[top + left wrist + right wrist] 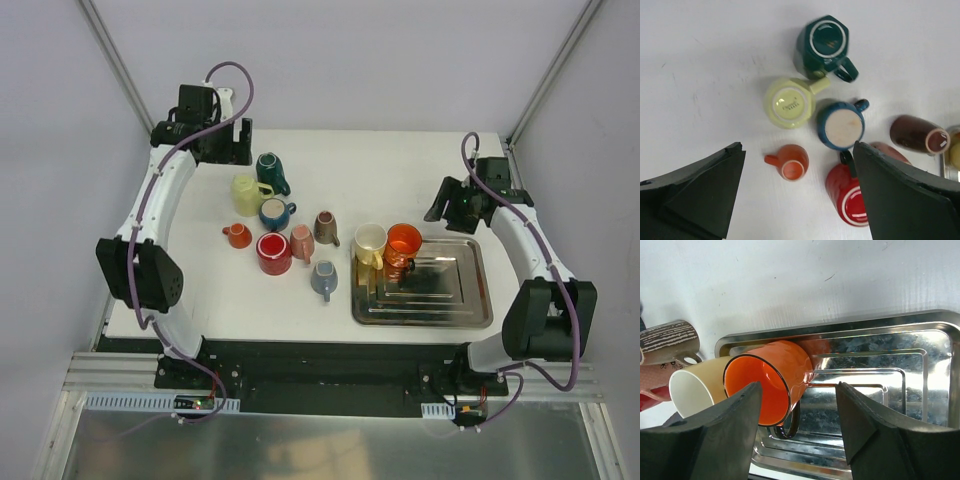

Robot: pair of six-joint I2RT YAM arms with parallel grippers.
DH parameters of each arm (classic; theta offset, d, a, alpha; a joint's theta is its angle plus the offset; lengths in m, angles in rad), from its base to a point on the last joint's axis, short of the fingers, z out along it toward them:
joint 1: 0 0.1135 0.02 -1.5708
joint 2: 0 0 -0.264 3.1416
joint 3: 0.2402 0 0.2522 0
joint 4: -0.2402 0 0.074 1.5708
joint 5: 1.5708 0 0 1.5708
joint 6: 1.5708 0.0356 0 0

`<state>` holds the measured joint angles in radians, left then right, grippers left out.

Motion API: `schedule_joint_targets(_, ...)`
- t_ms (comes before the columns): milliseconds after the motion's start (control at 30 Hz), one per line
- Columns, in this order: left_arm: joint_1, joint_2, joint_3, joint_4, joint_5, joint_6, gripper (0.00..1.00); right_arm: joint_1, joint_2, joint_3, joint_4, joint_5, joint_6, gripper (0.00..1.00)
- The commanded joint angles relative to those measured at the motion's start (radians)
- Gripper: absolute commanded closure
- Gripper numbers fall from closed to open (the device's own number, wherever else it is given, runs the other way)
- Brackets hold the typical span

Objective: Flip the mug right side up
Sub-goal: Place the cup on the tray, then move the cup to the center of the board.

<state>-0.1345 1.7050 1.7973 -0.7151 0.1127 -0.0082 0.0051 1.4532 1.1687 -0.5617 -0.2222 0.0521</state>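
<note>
An orange mug (775, 370) stands mouth up at the left end of the metal tray (920, 340), with a cream mug (695, 387) upright against it. My right gripper (799, 387) hangs open above the tray, apart from the orange mug (403, 245), with nothing between its fingers. Left of the tray, several mugs stand base up: dark green (825, 45), pale yellow (790, 102), blue (841, 125), small orange (789, 162) and red (847, 197). My left gripper (797, 150) is open, high above this group and holding nothing.
A brown mug (326, 228), a pink mug (302, 242) and a grey-blue mug (324, 280) sit between the group and the tray (450, 290). Grey walls close in the table at the back and sides.
</note>
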Motion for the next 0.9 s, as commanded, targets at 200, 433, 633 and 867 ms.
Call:
schedule_joint_targets(200, 0.03, 0.211, 0.157, -0.015, 0.062, -0.032, 0.1, -0.001, -0.02, 0.006, 0.029, -0.06, 0.052, 0.33)
schedule_joint_targets(433, 0.033, 0.222, 0.083, -0.026, 0.011, -0.016, 0.07, -0.002, -0.074, -0.047, 0.052, -0.086, 0.02, 0.33)
schedule_joint_targets(633, 0.033, 0.295, 0.134, -0.024, 0.048, -0.001, 0.07, -0.001, -0.065, -0.04, 0.074, -0.101, 0.009, 0.33)
schedule_joint_targets(867, 0.033, 0.455, 0.319, -0.021, 0.28, 0.112, 0.04, 0.009, -0.025, 0.014, 0.098, -0.138, 0.0, 0.32)
